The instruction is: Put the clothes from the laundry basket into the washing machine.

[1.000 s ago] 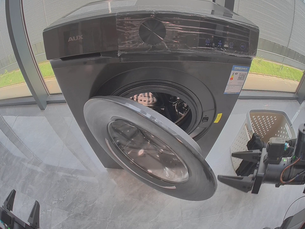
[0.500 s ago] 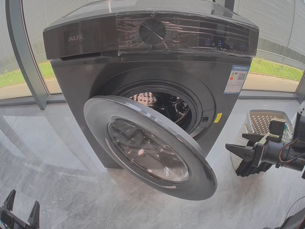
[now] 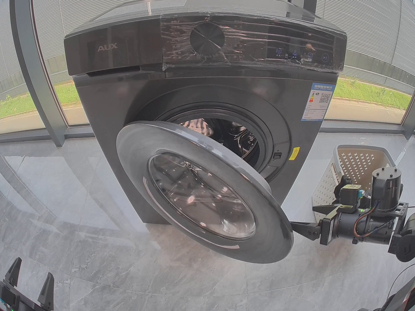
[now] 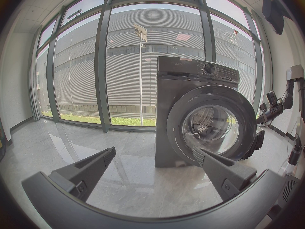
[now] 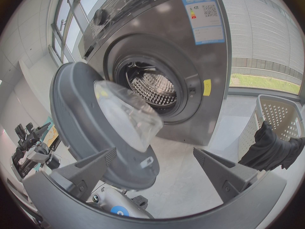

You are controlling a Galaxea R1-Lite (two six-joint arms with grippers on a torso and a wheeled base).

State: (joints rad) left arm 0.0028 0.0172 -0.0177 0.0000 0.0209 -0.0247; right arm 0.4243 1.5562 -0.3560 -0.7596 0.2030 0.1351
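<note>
One second on, my right claw [image 3: 312,222] has dropped away from the basket [image 3: 365,151] to the rim of the washing machine's [image 3: 129,109] door [image 3: 276,238], fingers apart and holding nothing. A dark garment [image 5: 270,150] drapes over the basket's rim, just right of the machine, so I judge it still needs grabbing.

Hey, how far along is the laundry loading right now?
Done: the washing machine door stands open. In hand: nothing, the right gripper is open and empty beside the door. Left: a dark garment hangs over the laundry basket rim, and the drum looks empty.
</note>
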